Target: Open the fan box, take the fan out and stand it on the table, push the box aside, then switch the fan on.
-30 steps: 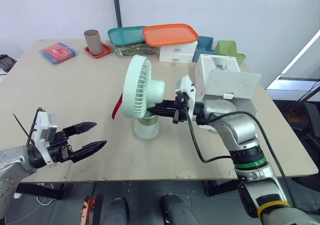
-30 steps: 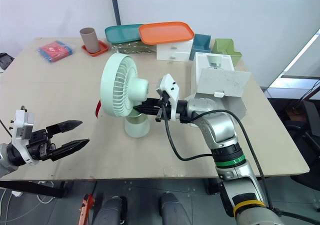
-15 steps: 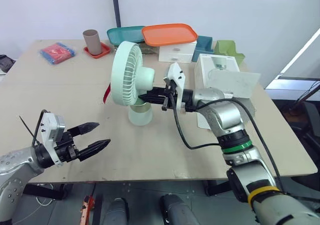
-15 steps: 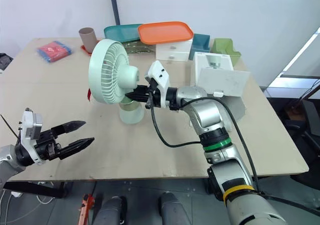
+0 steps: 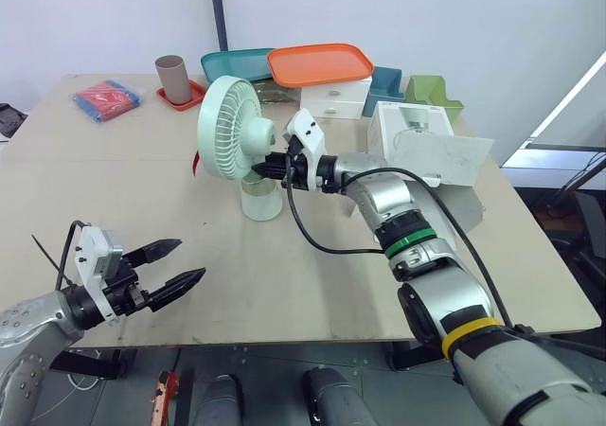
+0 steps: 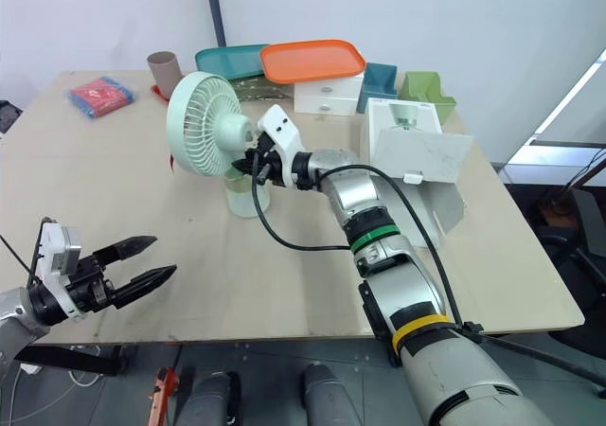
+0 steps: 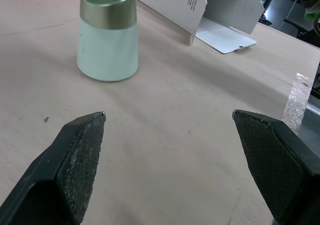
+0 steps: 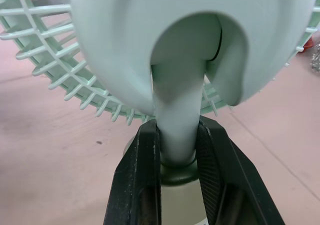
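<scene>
Fan has travelled toward 10 o'clock across the table since a second ago, from close by the box to well apart from it, and my right arm has stretched out with it. Left arm has sunk a little toward the near edge; box, trays and cup have stayed put. Right claw is clamped on the fan's neck, with a finger pressed flat to each side of it in the wrist view. Fan is upright, grille facing 9 o'clock, and its base looks to be resting on the table, though I cannot be sure the full weight is down. Box sits at 3 o'clock from the fan with its flap hanging open. Left claw hovers wide and empty over the table at 7 o'clock. Step in hand, as I judge it: standing the fan on the table, nearly done. Next move: confirm the base sits flat, ease my right fingers off the neck without tipping it, then push the box aside before going for the switch, which I cannot yet locate.
</scene>
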Motion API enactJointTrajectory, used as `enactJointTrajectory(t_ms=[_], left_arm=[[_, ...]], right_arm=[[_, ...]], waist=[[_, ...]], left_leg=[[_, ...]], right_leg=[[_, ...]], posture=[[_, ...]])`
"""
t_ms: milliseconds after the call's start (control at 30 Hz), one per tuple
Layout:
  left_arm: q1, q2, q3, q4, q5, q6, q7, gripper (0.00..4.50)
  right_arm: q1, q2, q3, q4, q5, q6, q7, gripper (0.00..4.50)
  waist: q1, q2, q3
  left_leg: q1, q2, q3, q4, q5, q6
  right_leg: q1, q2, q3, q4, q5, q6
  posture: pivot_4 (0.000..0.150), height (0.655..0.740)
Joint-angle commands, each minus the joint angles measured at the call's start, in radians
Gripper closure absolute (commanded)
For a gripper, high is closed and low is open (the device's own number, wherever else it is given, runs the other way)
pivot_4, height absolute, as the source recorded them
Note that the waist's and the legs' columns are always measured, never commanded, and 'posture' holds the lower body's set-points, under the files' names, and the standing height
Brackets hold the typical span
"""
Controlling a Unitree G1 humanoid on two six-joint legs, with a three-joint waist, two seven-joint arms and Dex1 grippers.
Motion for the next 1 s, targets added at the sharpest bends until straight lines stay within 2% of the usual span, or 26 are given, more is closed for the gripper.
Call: enactJointTrajectory(t_ms=[33, 233, 267, 300, 367, 400, 433, 500, 833, 1000], left_arm=[[0.007, -0.004, 0.005, -0.021, 0.006, -0.026, -0.005, 0.16], [0.014, -0.014, -0.012, -0.015, 0.025, -0.047, -0.009, 0.16], [0.015, -0.014, -0.014, -0.013, 0.029, -0.052, -0.010, 0.00], [0.014, -0.015, -0.016, -0.011, 0.031, -0.054, -0.011, 0.00], [0.012, -0.017, -0.020, -0.008, 0.032, -0.059, -0.014, 0.00], [0.005, -0.019, -0.026, -0.010, 0.032, -0.056, -0.009, 0.00], [-0.002, -0.020, -0.034, -0.015, 0.033, -0.052, -0.002, 0.00], [-0.011, -0.022, -0.045, -0.022, 0.034, -0.045, 0.010, 0.00], [-0.053, -0.016, -0.072, -0.082, 0.010, 0.014, 0.073, 0.00], [-0.080, -0.001, -0.065, -0.088, -0.013, 0.046, 0.081, 0.00]], right_arm=[[-0.047, 0.020, -0.033, 0.005, -0.003, -0.053, -0.001, 4.10], [-0.022, 0.040, -0.010, 0.011, -0.030, -0.053, 0.029, 4.10], [-0.019, 0.042, -0.008, 0.010, -0.033, -0.050, 0.031, 3.06], [-0.018, 0.045, -0.009, 0.011, -0.035, -0.048, 0.031, 2.76], [-0.015, 0.048, -0.010, 0.014, -0.041, -0.039, 0.031, 1.74], [-0.014, 0.048, -0.012, 0.015, -0.043, -0.036, 0.028, 1.41], [-0.014, 0.048, -0.016, 0.016, -0.044, -0.032, 0.025, 0.84], [-0.014, 0.049, -0.022, 0.017, -0.044, -0.028, 0.022, 0.04], [-0.001, 0.022, -0.034, -0.016, -0.042, -0.018, 0.038, 0.04], [0.053, -0.027, -0.029, -0.140, -0.031, 0.026, 0.073, 0.04]], waist=[[-0.004, 0.000, 0.000], [-0.010, 0.000, 0.000], [-0.010, 0.000, 0.000], [-0.010, 0.000, 0.000], [-0.010, 0.000, 0.000], [-0.010, 0.000, 0.000], [-0.010, 0.000, 0.000], [-0.010, 0.000, 0.000], [-0.010, 0.000, 0.000], [-0.009, 0.000, 0.000]], left_leg=[[0.000, 0.000, 0.000, 0.000, 0.000, 0.000], [0.001, 0.000, 0.000, 0.000, 0.000, 0.000], [0.001, 0.000, 0.000, 0.000, 0.000, 0.000], [0.001, 0.000, 0.000, 0.000, 0.000, 0.000], [0.001, 0.001, 0.000, 0.000, 0.000, 0.000], [0.001, 0.001, 0.000, 0.000, 0.000, 0.000], [0.001, 0.001, 0.000, 0.000, 0.000, 0.000], [0.001, 0.000, 0.000, 0.000, 0.000, 0.000], [0.001, 0.000, -0.001, 0.000, 0.000, 0.000], [0.001, 0.000, -0.001, 0.000, 0.000, 0.000]], right_leg=[[0.000, 0.000, 0.000, 0.000, 0.000, 0.000], [0.000, 0.000, 0.000, 0.000, 0.000, 0.000], [0.000, 0.000, 0.000, 0.000, 0.000, 0.000], [0.000, 0.000, 0.000, 0.000, 0.000, 0.000], [0.000, 0.001, 0.000, 0.000, 0.000, 0.000], [0.000, 0.001, 0.000, 0.000, 0.000, 0.000], [0.000, 0.001, -0.001, 0.000, 0.000, 0.000], [0.000, 0.000, -0.001, 0.000, 0.000, 0.001], [0.000, 0.001, -0.001, 0.000, 0.000, 0.001], [0.001, 0.001, 0.000, 0.000, 0.000, 0.002]], posture=[[0.150, 0.7400], [0.150, 0.7400], [0.150, 0.7400], [0.150, 0.7400], [0.150, 0.7400], [0.150, 0.7400], [0.150, 0.7400], [0.150, 0.7400], [0.150, 0.7400], [0.150, 0.7400]])
